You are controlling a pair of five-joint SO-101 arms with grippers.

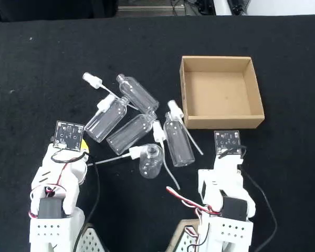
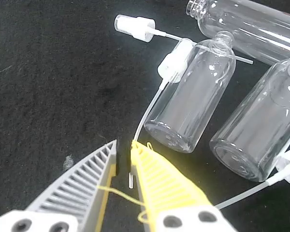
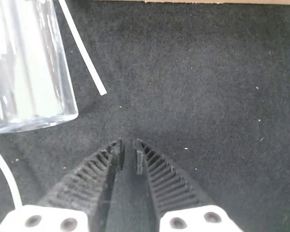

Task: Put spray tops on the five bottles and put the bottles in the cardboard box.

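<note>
Five clear bottles lie bunched mid-table, uncapped: one point(image 1: 138, 93) at the back, two point(image 1: 107, 118) point(image 1: 130, 133) slanted side by side, one point(image 1: 179, 139) near the box, one point(image 1: 150, 160) standing closest to the arms. White spray tops with thin tubes lie among them, one point(image 1: 93, 80) at the far left. The cardboard box point(image 1: 222, 122) stands open with nothing in it. My left gripper point(image 2: 124, 145) is slightly open over the black cloth, above the tube end of a spray top point(image 2: 176, 60), short of a bottle point(image 2: 193, 96). My right gripper point(image 3: 128, 145) is shut, holding nothing, beside a bottle's base point(image 3: 29, 63).
Black cloth covers the whole table point(image 1: 42, 52). Both arm bases stand at the near edge, the left arm point(image 1: 60, 178) and the right arm point(image 1: 226, 184). A loose tube point(image 3: 82, 48) lies beside the bottle near my right gripper. The box edge point(image 3: 212, 1) lies beyond it.
</note>
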